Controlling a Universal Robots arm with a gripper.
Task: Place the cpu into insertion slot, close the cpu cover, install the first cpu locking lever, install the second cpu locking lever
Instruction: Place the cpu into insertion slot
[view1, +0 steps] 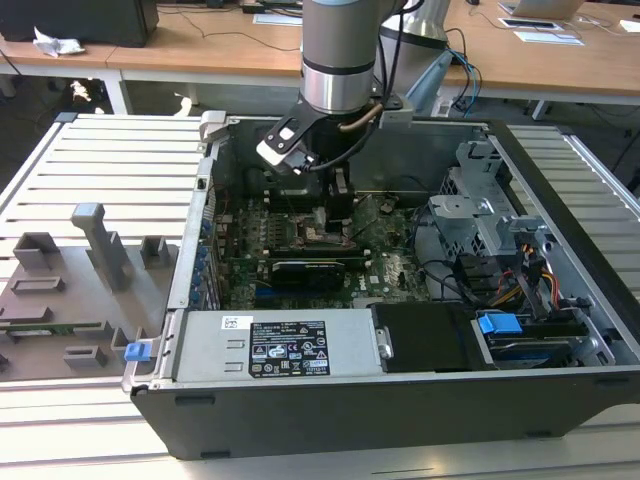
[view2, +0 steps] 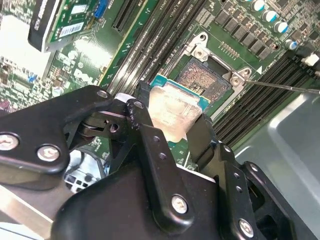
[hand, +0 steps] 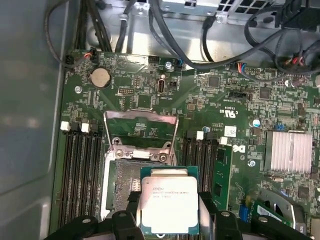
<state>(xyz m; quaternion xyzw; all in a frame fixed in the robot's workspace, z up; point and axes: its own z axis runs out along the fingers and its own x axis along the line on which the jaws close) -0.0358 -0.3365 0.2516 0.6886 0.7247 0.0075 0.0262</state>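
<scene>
Item: gripper (view1: 338, 212) on a single arm (view1: 340, 60), lowered into an open computer case (view1: 300, 400) that lies on a slatted grey surface (view1: 110, 160). State: fingers (hand: 132, 202) clamped on two opposite edges of the cpu (hand: 169, 206), its pale metal top facing up in the first wrist view. Position of the cpu: held level above the motherboard (hand: 150, 95), not seated; in both wrist views it partly overlaps one edge of the insertion slot (hand: 122, 182) and is offset to one side of it. The insertion slot: uncovered, its dark contact field exposed. The cpu cover (hand: 141, 127): swung up and open from the slot's far edge, with board visible through its window. Adjacent: long black memory slots (hand: 80, 175) flank the slot on both sides. At the exterior view's left, grey moulded fixtures (view1: 70, 290) rest on the surface beside the case.
</scene>
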